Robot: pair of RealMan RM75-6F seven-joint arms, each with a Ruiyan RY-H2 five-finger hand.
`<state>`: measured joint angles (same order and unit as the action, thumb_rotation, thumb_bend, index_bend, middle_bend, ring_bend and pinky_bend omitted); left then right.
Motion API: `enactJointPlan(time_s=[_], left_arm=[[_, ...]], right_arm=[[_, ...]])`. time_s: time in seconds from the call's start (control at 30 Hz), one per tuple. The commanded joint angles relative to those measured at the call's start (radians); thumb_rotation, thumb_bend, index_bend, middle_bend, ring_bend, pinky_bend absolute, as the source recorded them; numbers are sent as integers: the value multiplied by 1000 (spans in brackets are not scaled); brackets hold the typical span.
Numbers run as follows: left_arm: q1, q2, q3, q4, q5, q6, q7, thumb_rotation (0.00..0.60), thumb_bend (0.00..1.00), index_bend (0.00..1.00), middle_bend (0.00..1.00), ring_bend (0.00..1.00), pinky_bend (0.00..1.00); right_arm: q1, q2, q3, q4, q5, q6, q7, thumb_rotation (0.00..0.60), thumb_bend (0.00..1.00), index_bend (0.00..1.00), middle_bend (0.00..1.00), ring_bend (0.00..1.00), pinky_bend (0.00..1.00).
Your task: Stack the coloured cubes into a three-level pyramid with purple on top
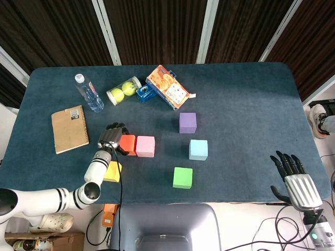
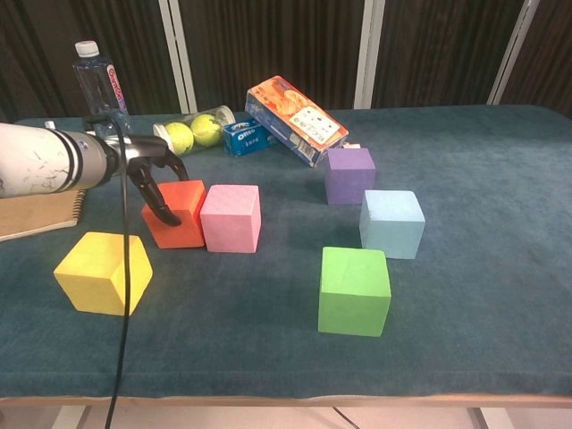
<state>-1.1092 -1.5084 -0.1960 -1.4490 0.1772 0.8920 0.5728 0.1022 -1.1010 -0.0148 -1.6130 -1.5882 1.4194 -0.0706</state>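
While the left hand (image 2: 152, 174) touches the orange cube (image 2: 175, 214), only the head view shows the right hand (image 1: 293, 175) — empty, fingers spread — and two tennis balls (image 1: 122, 91) fill a clear tube (image 1: 125, 90).

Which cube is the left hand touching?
The orange-red cube, flush against the pink cube. The left hand rests its fingers on its far-left side; the other cubes stand untouched.

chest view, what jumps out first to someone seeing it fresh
Six bright cubes dot the blue table. At left, the left robot hand touches the orange cube, which sits flush against the pink cube. The purple cube sits alone further back, nothing stacked yet.
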Motion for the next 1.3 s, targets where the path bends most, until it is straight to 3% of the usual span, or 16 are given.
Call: enactJointPlan(time_s=[0.03, 1.03, 1.3], left_arm=[[-1, -2, -1, 3, -3, -3, 2, 600, 265, 503, 118, 10, 82], [-30, -44, -22, 41, -66, -18, 66, 600, 229, 503, 118, 10, 82], [-26, -47, -24, 44, -56, -29, 60, 600, 211, 419, 118, 10, 82]], right_arm=[[-1, 0, 0, 0, -1, 1, 1, 600, 252, 0, 0, 0, 0], [-6, 12, 2, 1, -5, 14, 28, 600, 252, 0, 0, 0, 0], [-8, 14, 2, 2, -4, 17, 32, 600, 252, 0, 0, 0, 0]])
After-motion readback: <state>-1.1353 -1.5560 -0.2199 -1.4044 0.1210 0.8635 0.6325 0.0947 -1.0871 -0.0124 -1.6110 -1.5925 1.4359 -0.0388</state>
